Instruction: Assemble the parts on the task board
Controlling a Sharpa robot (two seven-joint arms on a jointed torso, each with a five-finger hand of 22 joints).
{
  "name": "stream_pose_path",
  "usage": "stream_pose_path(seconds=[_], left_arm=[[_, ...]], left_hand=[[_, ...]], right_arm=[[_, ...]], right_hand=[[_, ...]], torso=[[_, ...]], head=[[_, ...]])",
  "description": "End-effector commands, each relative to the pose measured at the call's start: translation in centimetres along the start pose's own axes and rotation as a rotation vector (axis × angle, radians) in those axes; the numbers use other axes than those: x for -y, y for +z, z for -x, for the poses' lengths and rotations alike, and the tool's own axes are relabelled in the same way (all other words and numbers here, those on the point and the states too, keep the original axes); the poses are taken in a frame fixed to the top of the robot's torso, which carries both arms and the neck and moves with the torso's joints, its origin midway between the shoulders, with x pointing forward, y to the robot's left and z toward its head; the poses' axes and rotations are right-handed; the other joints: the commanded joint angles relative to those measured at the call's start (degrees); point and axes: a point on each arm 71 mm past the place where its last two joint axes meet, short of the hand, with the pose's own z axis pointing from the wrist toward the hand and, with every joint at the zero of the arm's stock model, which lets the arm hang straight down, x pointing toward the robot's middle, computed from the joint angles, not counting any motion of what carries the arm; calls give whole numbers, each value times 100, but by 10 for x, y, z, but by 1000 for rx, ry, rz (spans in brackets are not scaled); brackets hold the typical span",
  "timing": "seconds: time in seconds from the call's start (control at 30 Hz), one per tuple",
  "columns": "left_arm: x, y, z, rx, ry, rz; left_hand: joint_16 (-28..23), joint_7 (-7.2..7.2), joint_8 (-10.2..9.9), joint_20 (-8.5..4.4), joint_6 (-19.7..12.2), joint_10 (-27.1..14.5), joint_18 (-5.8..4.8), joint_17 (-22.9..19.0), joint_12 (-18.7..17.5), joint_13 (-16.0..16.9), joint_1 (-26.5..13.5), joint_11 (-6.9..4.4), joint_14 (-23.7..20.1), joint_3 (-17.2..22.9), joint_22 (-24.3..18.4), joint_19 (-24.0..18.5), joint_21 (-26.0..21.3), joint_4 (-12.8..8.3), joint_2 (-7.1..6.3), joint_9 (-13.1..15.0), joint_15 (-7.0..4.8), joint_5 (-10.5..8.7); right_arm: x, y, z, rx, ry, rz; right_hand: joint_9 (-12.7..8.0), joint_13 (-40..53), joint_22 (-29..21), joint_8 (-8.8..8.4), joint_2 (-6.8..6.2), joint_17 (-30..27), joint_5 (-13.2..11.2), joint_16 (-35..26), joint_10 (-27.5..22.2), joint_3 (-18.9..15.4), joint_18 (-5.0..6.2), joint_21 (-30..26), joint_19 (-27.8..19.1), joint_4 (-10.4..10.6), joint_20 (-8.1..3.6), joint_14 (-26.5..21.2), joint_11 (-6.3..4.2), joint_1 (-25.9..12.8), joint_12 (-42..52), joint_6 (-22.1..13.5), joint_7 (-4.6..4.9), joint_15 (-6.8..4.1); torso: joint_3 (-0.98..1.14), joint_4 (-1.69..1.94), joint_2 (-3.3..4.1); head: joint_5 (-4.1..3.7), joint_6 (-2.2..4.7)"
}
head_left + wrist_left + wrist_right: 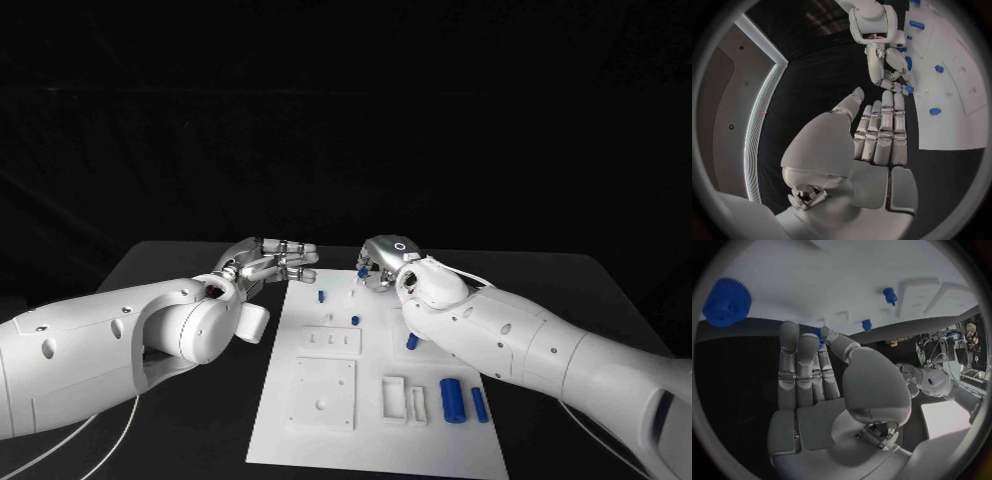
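Right hand [387,266] at the far edge of the board [378,440], thumb and fingertips pinching a small blue part [819,333]. Left hand [271,262] just beside, fingers pressed together, holding nothing. Part judged light, rigid, smooth, so slip-prone; grip its sides.

The task board [378,420] is plain white, its parts [453,400] some blue, some white, one a toothed blue gear [726,302]. The tabletop [577,285] is matte black. Both hands' fingers [296,262] are silver.
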Motion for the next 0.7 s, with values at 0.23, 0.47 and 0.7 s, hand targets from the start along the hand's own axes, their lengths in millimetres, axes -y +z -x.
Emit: stream_pose_path(seconds=[0.23, 0.47, 0.7], left_arm=[[6, 3, -6, -25, 7, -17], [8, 3, -6, -27, 9, -21], [9, 3, -7, -27, 10, -22]], left_hand=[[35, 7, -17, 6, -46, -46, 8, -8, -18, 7, 30, 10, -8, -37, -5, -12, 20, 0, 26, 9, 1, -22], [35, 7, -17, 6, -46, -46, 8, -8, -18, 7, 30, 10, -8, -37, -5, -12, 20, 0, 26, 9, 1, -22], [35, 7, -17, 6, -46, -46, 8, -8, -18, 7, 30, 10, -8, -37, -5, -12, 20, 0, 26, 9, 1, -22]], right_arm=[[-8, 3, 0, 14, -10, 15], [-10, 3, -1, 3, -9, 17], [-9, 3, -2, -6, -17, 8]], right_hand=[[17, 7, 86, 16, -11, -6, 32, -10, 91, 28, 113, -81, 50, -8, 12, -12, -48, 30, 27, 97, -61, -35], [17, 7, 150, 16, -1, -13, 39, -15, 89, 20, 113, -114, 65, -20, 8, -11, -47, 22, 25, 93, -60, -40], [17, 7, 170, 15, -1, -14, 48, -15, 85, 19, 113, -131, 65, -24, 8, -12, -46, 19, 27, 92, -60, -39]], torso=[[-31, 49, 58], [-34, 34, 63], [-38, 34, 70]], head=[[-16, 25], [28, 48], [30, 50]])
